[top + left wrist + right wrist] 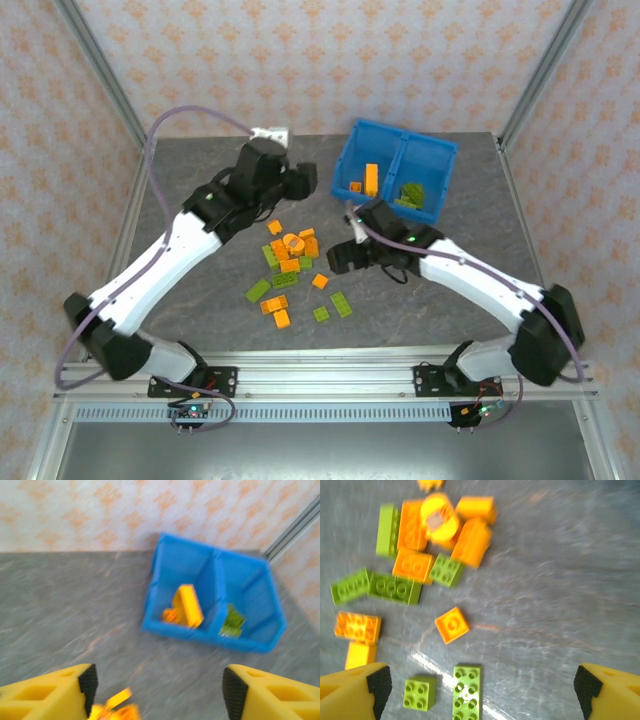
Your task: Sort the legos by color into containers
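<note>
While viewed from the left wrist camera, the left fingers (50,695) are seen spread wide, with nothing clamped between them; a blurred orange brick (116,706) is noted on the tabletop (230,310) just beside one pad. From overhead, this arm is seen reaching toward the far side, left of the bin. The loose legos (290,255), orange and lime green mixed, are scattered near the tabletop's centre. The right fingers (355,692) are poised over this pile, set wide apart and empty. Further right, the blue bin (346,165) is placed at the rear edge. Orange bricks (370,180) are lodged in its left compartment and green bricks (411,193) in its right.
</note>
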Robot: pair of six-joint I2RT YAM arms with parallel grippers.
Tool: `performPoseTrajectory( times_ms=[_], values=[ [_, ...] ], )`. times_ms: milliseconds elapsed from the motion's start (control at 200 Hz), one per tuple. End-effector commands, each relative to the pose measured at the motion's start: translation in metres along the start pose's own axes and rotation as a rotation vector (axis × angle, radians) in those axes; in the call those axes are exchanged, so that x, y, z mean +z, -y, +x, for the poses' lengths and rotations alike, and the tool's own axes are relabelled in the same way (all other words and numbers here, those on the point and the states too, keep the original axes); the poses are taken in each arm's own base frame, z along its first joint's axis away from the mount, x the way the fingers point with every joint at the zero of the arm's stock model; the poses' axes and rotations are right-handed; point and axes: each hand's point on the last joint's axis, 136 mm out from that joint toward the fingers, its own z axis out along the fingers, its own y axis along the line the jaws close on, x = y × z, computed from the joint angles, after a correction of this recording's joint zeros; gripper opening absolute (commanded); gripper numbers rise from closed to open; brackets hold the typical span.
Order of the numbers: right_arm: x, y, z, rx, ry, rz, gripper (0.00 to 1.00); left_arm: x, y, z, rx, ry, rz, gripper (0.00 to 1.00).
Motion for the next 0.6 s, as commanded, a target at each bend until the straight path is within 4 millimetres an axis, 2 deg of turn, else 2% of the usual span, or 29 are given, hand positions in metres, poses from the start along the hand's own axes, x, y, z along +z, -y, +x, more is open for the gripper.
performPoseTrajectory(
  times_ms=[0, 50, 105, 215, 310, 505, 591],
  values=[
    [0.025, -0.016, 0.011, -0.247, -0.097, -0.005, 0.94, -0.013, -0.062, 0.067, 0.086, -0.223, -0.158, 0.76],
    [0.04, -0.017, 0.017, -0.294, -0.139, 0.005, 0.93, -0.024, -0.077, 0.085, 0.086, -0.28, -0.161, 0.78],
    [0.056, -0.014, 0.021, -0.328, -0.175, 0.028, 0.92, -0.037, -0.083, 0.104, 0.099, -0.338, -0.12, 0.81],
    [0.078, -0.017, 0.022, -0.378, -0.213, 0.027, 0.89, -0.058, -0.08, 0.135, 0.125, -0.443, -0.028, 0.86],
    [0.094, -0.026, 0.026, -0.408, -0.234, 0.007, 0.87, -0.068, -0.082, 0.153, 0.15, -0.513, -0.007, 0.89],
    [0.117, -0.028, 0.031, -0.398, -0.268, 0.008, 0.74, -0.07, -0.058, 0.18, 0.189, -0.555, 0.203, 0.9],
    [0.123, -0.028, 0.035, -0.387, -0.279, 0.005, 0.69, -0.072, -0.046, 0.185, 0.193, -0.532, 0.288, 0.88]
  ],
)
